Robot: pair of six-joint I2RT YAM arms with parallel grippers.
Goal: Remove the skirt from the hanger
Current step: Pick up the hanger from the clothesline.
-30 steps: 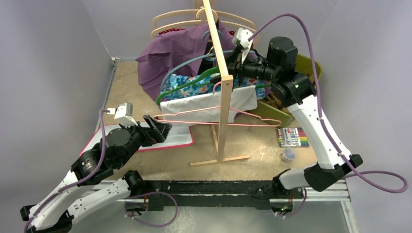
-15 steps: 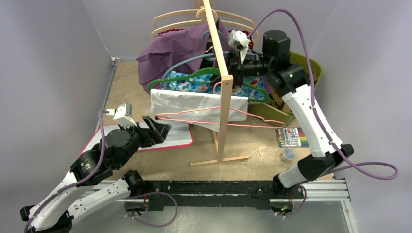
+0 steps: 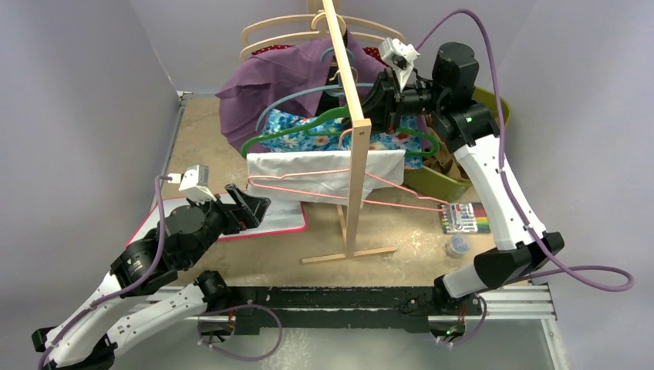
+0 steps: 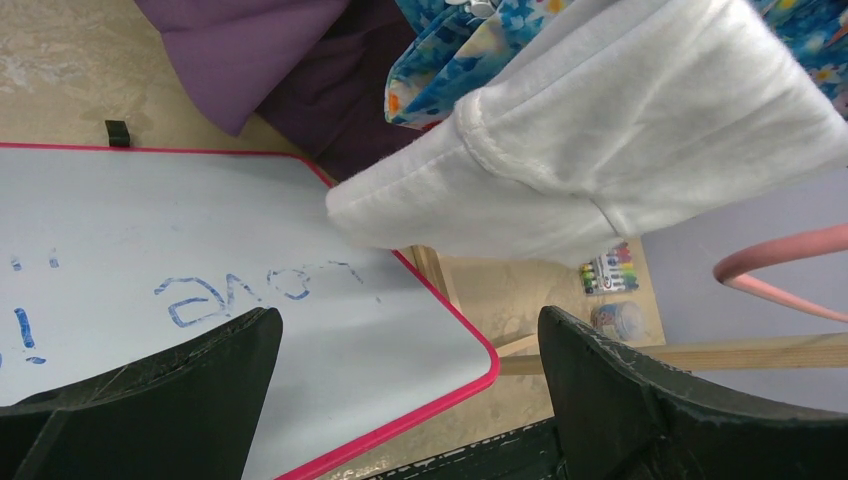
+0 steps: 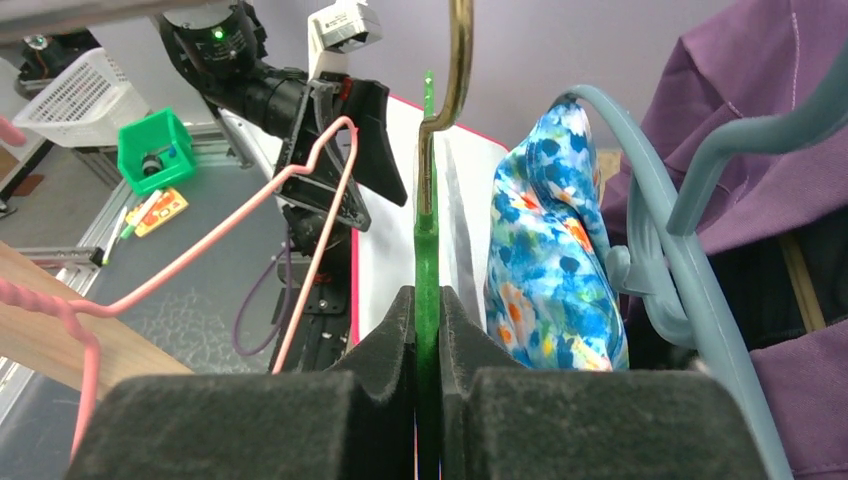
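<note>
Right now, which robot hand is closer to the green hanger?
Right. The right gripper is shut on the neck of the green hanger. The left gripper sits open, well above the whiteboard, apart from the hanger.

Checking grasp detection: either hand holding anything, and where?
Right hand pinches the green hanger at its neck, just below the metal hook. Left hand open, empty.

Soft even light; right pincer (image 5: 428, 315) blurred up close.
</note>
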